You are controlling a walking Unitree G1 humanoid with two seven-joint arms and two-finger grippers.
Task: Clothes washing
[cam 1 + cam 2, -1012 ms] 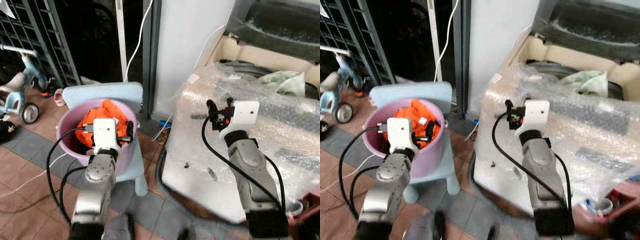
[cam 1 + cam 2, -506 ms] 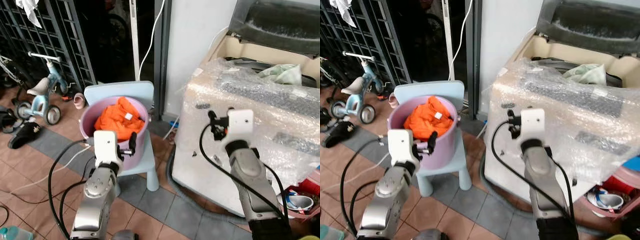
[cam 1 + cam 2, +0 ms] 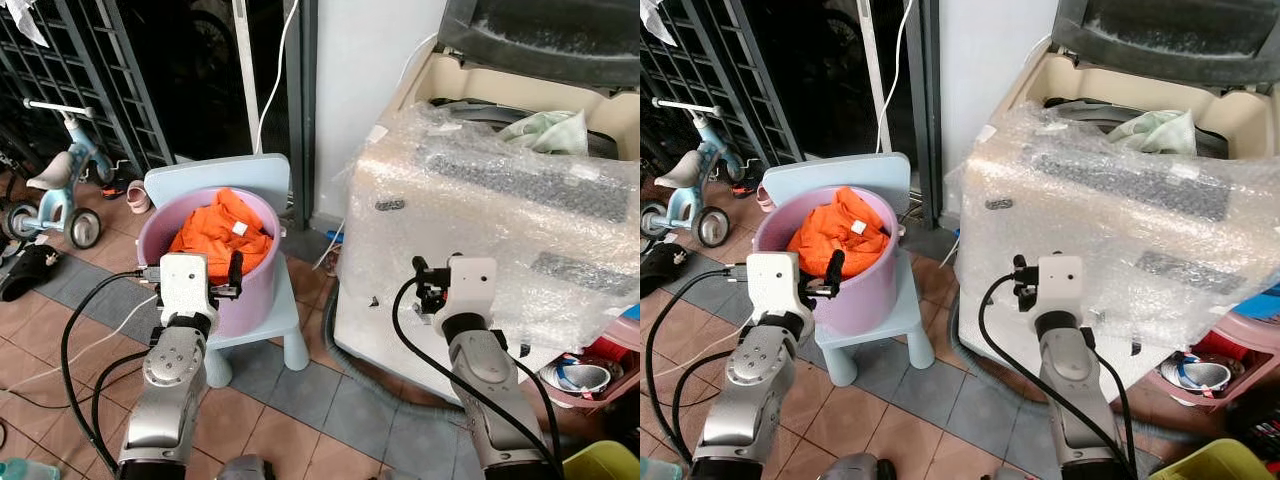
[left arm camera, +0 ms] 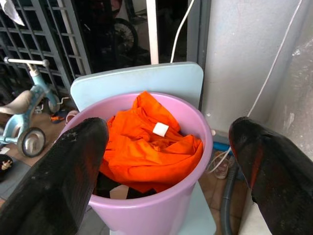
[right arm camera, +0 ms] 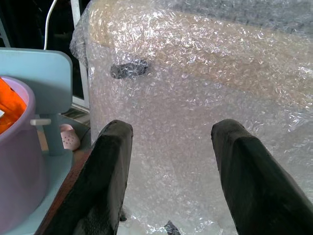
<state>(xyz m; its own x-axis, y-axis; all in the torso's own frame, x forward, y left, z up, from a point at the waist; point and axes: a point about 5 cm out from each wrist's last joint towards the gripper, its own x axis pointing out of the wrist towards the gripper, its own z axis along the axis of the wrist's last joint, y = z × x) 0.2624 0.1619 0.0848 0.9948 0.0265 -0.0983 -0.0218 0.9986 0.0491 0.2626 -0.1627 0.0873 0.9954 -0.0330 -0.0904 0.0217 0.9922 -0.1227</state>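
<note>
A pink bucket full of orange clothes stands on a light blue child's chair. To its right is a washing machine wrapped in bubble wrap, lid up, with a pale green cloth lying in its drum. My left gripper is open, held just in front of the bucket at about rim height, with nothing between its fingers. My right gripper is open and empty, facing the machine's bubble-wrapped front a short way off.
A child's tricycle and sandals sit by the black grille at the left. A white cable hangs behind the chair. A grey hose lies at the machine's foot. A pink basin and yellow bin stand at the right.
The camera has pulled back and shifted. My left gripper went from over the bucket to in front of it. My right gripper dropped a little, still facing the machine's front.
</note>
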